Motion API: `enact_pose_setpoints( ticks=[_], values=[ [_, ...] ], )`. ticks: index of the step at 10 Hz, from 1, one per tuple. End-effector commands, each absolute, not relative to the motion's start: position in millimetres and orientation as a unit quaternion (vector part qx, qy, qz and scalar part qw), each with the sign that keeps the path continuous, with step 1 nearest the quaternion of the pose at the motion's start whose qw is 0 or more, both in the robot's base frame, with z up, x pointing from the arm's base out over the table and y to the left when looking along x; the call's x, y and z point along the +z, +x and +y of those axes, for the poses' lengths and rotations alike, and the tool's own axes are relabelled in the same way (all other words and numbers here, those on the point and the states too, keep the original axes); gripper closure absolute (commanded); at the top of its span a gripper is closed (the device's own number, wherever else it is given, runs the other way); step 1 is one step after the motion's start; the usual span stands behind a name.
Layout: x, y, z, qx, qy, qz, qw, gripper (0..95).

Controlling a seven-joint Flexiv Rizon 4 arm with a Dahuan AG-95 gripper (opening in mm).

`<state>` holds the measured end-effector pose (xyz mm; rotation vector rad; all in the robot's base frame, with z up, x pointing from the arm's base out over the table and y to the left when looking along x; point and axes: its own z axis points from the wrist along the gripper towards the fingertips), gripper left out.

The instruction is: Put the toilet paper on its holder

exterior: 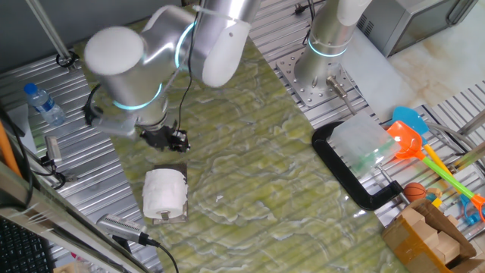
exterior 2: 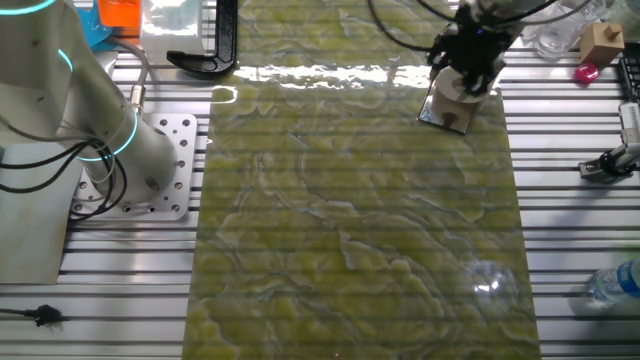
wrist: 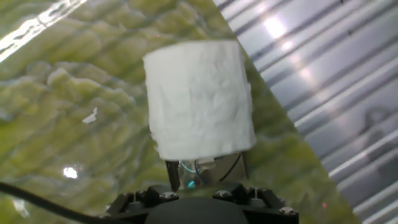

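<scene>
The toilet paper [exterior: 164, 192] is seen lying on its side on the holder [exterior: 179, 215], whose shiny base plate sticks out well past the roll, at the edge of the green patterned mat [exterior: 250, 152] next to the ribbed metal table [exterior: 98, 182]. The post is hidden inside the roll. The gripper [exterior: 168, 139] is held near the roll and apart from it in one fixed view; in the other fixed view it overlaps the roll [exterior 2: 458, 92]. In the hand view the roll [wrist: 199, 99] fills the centre just beyond the fingers [wrist: 171, 175], with nothing seen clamped between them; the jaws are open. No writing or brand can be read anywhere. A black C-shaped clamp [exterior: 341, 171] lies well apart on the metal table, beside the mat.
</scene>
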<state>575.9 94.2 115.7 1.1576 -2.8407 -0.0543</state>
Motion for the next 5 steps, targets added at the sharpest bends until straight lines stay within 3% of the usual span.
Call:
enact_pose_setpoints(
  ticks=[1, 5],
  values=[
    [115, 545, 67, -0.013, 0.252, -0.967, 0.04, 95.0],
    [123, 528, 41, -0.012, 0.11, -0.992, 0.052, 95.0]
  ],
)
